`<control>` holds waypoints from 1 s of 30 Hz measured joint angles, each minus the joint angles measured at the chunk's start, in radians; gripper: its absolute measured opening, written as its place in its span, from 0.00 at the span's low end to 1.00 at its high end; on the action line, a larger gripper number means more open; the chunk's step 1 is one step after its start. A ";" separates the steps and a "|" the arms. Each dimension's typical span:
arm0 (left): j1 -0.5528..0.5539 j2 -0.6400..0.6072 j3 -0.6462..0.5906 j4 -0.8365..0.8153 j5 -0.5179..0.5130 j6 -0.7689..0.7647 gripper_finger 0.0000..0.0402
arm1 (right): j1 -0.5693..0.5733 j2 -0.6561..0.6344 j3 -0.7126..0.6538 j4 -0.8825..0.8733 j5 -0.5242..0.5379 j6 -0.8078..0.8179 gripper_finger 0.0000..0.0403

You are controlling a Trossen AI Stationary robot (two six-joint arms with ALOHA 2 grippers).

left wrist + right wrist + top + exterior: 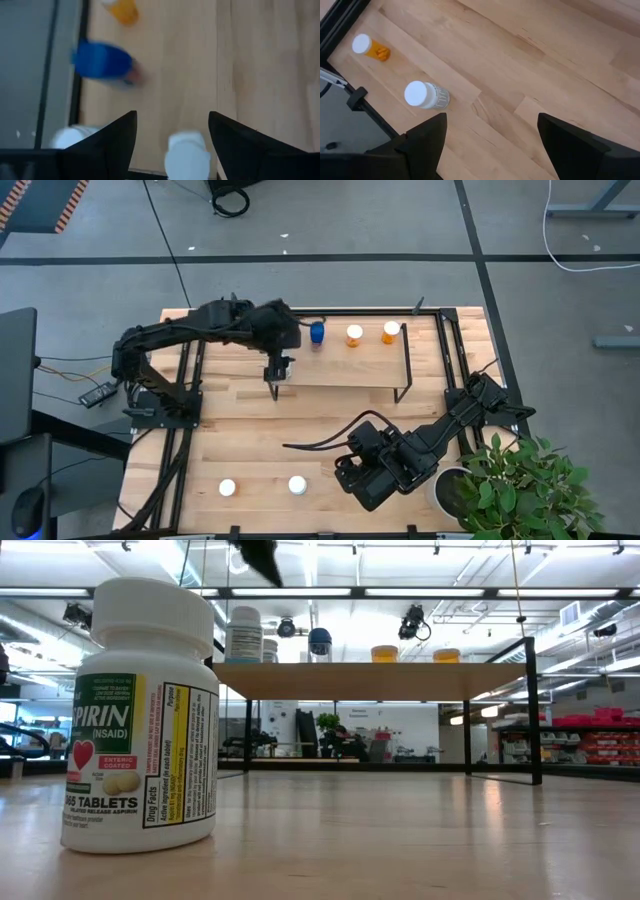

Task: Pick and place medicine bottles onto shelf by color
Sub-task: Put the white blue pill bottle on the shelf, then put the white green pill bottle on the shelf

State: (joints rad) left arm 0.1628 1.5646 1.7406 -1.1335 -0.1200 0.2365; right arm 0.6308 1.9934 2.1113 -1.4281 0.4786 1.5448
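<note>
- I see the left gripper above the left end of the shelf, fingers spread, with a white bottle below them but not touching.
- The blue bottle and two orange bottles stand along the shelf's far edge.
- The right gripper hangs open over the desk near its front edge, well apart from a white bottle and an orange bottle there.

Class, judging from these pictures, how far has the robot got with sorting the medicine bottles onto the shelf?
Done: the blue bottle and two orange bottles stand on the shelf.

In hand: nothing; the left gripper hangs over the shelf, fingers open above a white bottle; another white cap shows beside it.

Left: an orange bottle and a white aspirin bottle remain on the table. The right gripper waits open nearby.
</note>
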 joint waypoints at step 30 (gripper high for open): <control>-0.391 -0.340 -0.073 -0.359 -0.009 -0.659 0.53 | -0.106 0.134 0.000 0.433 -0.170 -0.581 0.79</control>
State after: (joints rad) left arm -0.2281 1.2250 1.6673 -1.4929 -0.1293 -0.4222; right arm 0.5248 2.1278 2.1109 -0.9949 0.3085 0.9643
